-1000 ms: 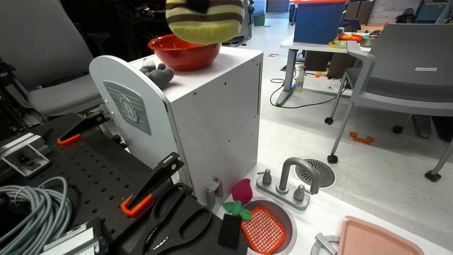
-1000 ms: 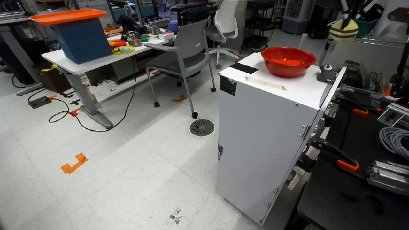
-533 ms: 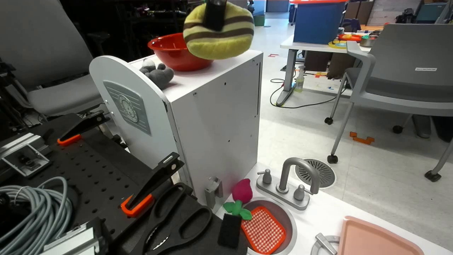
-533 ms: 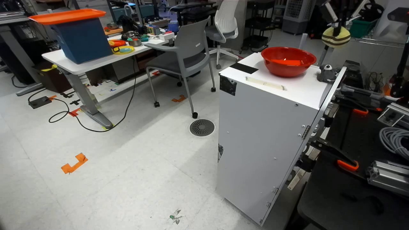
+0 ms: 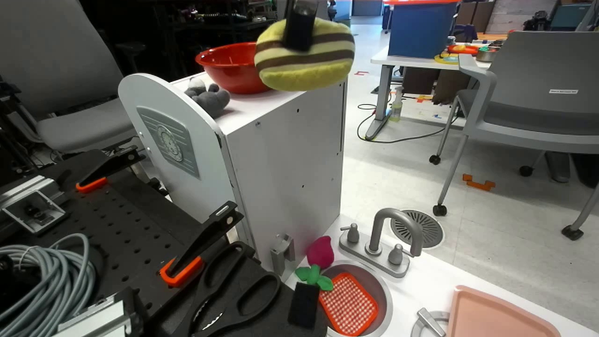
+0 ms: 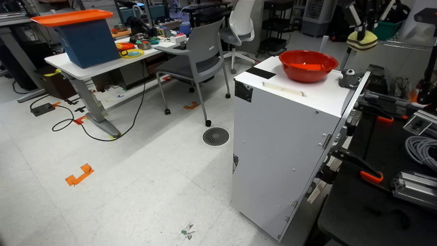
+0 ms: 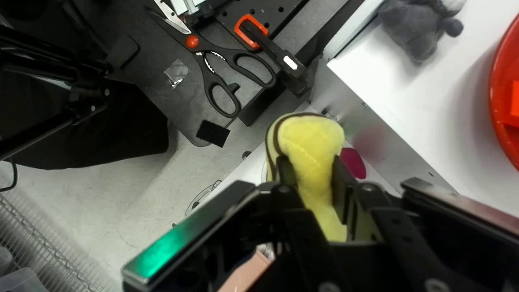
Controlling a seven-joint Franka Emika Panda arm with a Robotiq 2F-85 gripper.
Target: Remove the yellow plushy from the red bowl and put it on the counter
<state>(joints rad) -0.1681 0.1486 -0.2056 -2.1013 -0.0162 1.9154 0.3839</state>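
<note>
My gripper (image 7: 311,164) is shut on the yellow plushy (image 7: 310,140), with a finger on each side of it. In both exterior views the striped plushy (image 5: 323,63) (image 6: 368,42) hangs in the air below the gripper (image 5: 300,28) (image 6: 362,31). The red bowl (image 5: 236,70) (image 6: 307,71) stands on the white cabinet; its edge shows in the wrist view (image 7: 502,93). The plushy is outside the bowl and covers part of it in an exterior view. The pale counter (image 5: 423,285) lies lower down, with faucet, basin and pink tray; a strip of it shows in the wrist view (image 7: 249,168).
A grey plush toy (image 5: 210,99) sits beside the bowl on the tall white cabinet (image 5: 290,154). On the counter are a faucet (image 5: 398,220), a magenta toy (image 5: 320,252), a red mesh piece (image 5: 348,304) in the basin and a pink tray (image 5: 500,313). Scissors (image 5: 234,295) lie nearby.
The gripper has carried the plushy rightwards and lower in an exterior view, away from the bowl. It stays held. The bowl and the other objects have not moved.
</note>
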